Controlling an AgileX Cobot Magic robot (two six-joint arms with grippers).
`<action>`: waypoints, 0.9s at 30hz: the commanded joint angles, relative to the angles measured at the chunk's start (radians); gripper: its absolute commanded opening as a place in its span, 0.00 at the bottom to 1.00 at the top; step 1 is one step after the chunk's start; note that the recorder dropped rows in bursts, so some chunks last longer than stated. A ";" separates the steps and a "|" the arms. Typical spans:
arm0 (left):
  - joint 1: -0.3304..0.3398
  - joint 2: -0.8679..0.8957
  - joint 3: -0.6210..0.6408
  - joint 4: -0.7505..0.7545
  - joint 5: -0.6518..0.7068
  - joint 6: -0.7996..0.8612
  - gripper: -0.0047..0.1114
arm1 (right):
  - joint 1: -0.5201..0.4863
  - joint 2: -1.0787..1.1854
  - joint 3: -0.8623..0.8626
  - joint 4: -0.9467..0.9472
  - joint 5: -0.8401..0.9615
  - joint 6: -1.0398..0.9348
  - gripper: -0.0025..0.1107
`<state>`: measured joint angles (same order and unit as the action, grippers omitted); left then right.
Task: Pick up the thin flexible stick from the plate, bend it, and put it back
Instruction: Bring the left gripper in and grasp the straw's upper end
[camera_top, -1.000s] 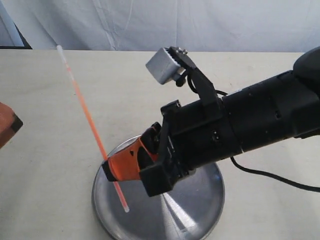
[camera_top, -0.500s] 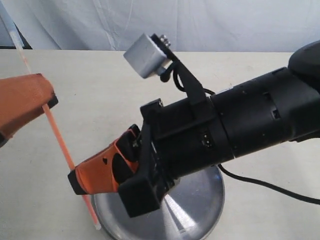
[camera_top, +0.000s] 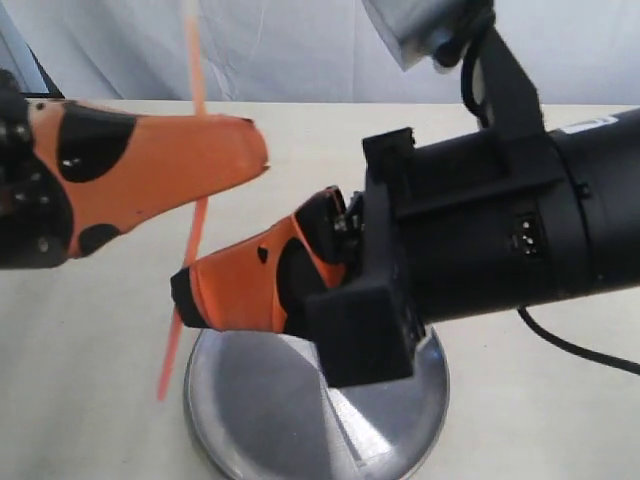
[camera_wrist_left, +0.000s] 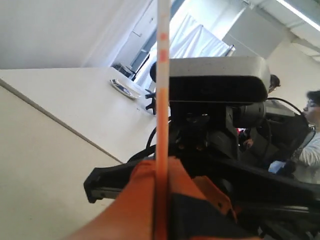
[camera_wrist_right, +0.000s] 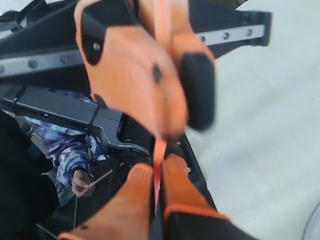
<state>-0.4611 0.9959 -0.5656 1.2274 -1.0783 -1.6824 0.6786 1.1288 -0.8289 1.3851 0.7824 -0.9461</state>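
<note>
The thin flexible stick (camera_top: 199, 225) stands nearly upright above the table, its lower tip hanging just left of the plate (camera_top: 260, 430). My left gripper (camera_top: 252, 150) comes in from the left and is shut on the stick's upper part. Lower down, my right gripper (camera_top: 185, 295) is shut on the same stick, a short way under the left one. In the left wrist view the stick (camera_wrist_left: 162, 100) rises from between the left gripper (camera_wrist_left: 161, 167) fingers. The right wrist view shows the stick (camera_wrist_right: 158, 150) pinched in the right gripper (camera_wrist_right: 157, 170), with the left gripper (camera_wrist_right: 145, 65) close beyond it.
The beige table (camera_top: 90, 400) spreads around the silver plate. The bulky black right arm (camera_top: 500, 230) with its grey camera box (camera_top: 420, 25) hangs over the plate's right half. A white curtain (camera_top: 300, 50) closes the back.
My left gripper moved in from the left and closed on the stick. The right gripper lifted and turned the stick more upright, and its lower tip left the plate.
</note>
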 joint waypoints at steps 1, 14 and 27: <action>-0.150 0.108 -0.047 -0.019 0.128 0.098 0.04 | 0.003 -0.048 -0.005 -0.001 0.017 0.013 0.01; -0.240 0.196 -0.147 -0.112 0.117 0.180 0.04 | 0.003 -0.050 -0.005 -0.540 -0.027 0.373 0.02; -0.217 0.156 -0.153 -0.365 0.170 0.278 0.04 | 0.003 -0.299 0.101 -0.684 -0.339 0.650 0.33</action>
<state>-0.6832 1.1589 -0.7135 0.9511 -0.9132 -1.4293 0.6804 0.8867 -0.7744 0.6891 0.5697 -0.3367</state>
